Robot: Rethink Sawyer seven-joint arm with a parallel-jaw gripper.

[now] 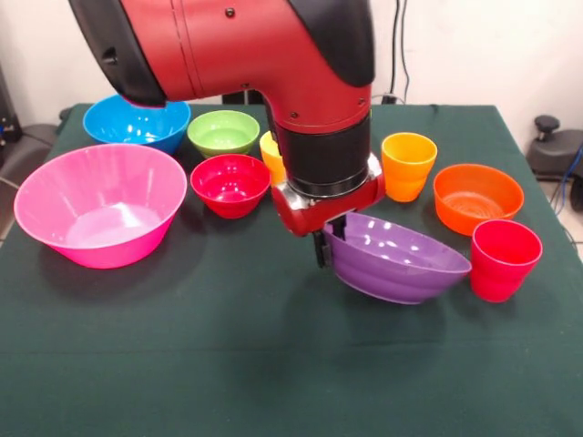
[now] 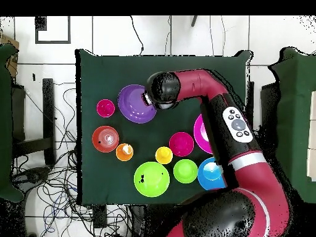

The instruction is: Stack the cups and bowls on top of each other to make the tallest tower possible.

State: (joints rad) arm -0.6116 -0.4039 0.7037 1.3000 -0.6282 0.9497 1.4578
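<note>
My gripper (image 1: 326, 240) is shut on the left rim of the shallow purple bowl (image 1: 399, 259), which hangs tilted just above the cloth. Seen from overhead, the wrist covers the purple bowl's (image 2: 134, 103) right edge. To its right stand the red cup (image 1: 504, 259), the orange bowl (image 1: 478, 198) and the orange cup (image 1: 408, 166). The yellow cup (image 1: 270, 155) peeks out behind the arm. On the left sit the small red bowl (image 1: 230, 184), small green bowl (image 1: 223, 132), blue bowl (image 1: 137, 123) and big pink bowl (image 1: 100, 205). The large lime bowl (image 2: 152, 179) shows only from overhead. No tower shows; nothing is stacked.
The green-covered table (image 1: 273, 364) has open cloth along its front edge in the front view. The arm (image 2: 228, 123) reaches across the pink bowl (image 2: 201, 133) in the overhead view. Cables lie on the floor (image 2: 55, 185) beside the table.
</note>
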